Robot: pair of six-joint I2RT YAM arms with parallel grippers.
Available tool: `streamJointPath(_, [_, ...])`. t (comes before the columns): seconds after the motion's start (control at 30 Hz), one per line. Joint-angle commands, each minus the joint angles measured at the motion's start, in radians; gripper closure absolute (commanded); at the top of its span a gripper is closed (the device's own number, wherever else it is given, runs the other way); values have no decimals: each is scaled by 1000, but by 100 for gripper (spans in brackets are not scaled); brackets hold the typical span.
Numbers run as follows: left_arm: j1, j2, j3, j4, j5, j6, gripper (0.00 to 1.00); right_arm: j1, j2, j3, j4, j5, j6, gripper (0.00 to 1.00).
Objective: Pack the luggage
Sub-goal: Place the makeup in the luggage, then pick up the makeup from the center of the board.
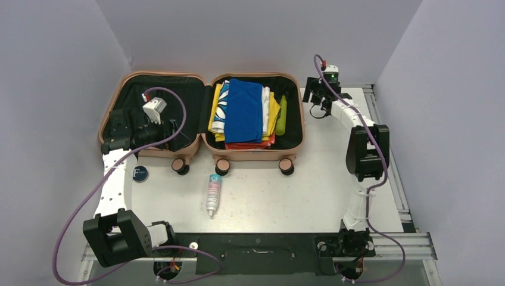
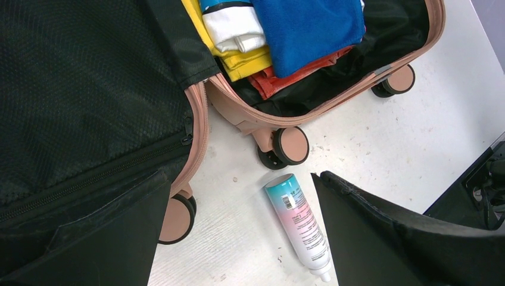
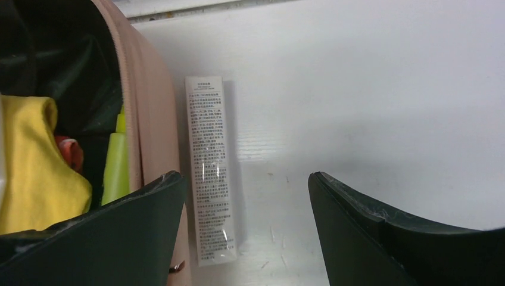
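Note:
The luggage (image 1: 250, 155) lies open flat at the back of the table, a salmon-pink clamshell with black lining. Its right shell holds folded clothes (image 1: 244, 110) and a lime-green tube (image 1: 281, 115); the left shell's mesh lining (image 2: 89, 89) is bare. My left gripper (image 1: 174, 132) hovers open over the left shell's near corner; between its fingers the left wrist view shows a teal-pink spray bottle (image 2: 301, 225) lying on the table. My right gripper (image 3: 247, 196) is open just right of the luggage wall (image 3: 149, 119), above a white printed box (image 3: 208, 173) lying against that wall.
The spray bottle (image 1: 213, 193) lies in front of the caster wheels (image 1: 222, 166). A small dark round disc (image 1: 140, 174) sits near the left arm. Grey walls close in the table on both sides and behind.

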Motion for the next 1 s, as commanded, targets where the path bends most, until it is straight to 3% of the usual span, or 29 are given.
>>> streamJointPath(0.0, [12, -9, -1, 50, 27, -2, 4, -28, 58, 102, 11, -75, 48, 23])
streamJointPath(0.2, [15, 5, 0, 50, 27, -2, 4, -50, 167, 135, 32, -242, 76, 23])
streamJointPath(0.5, [17, 17, 1, 53, 25, -2, 4, -55, 278, 212, -51, -506, -7, 20])
streamJointPath(0.97, [18, 18, 2, 52, 24, -6, 4, -76, 369, 237, -212, -586, -119, 19])
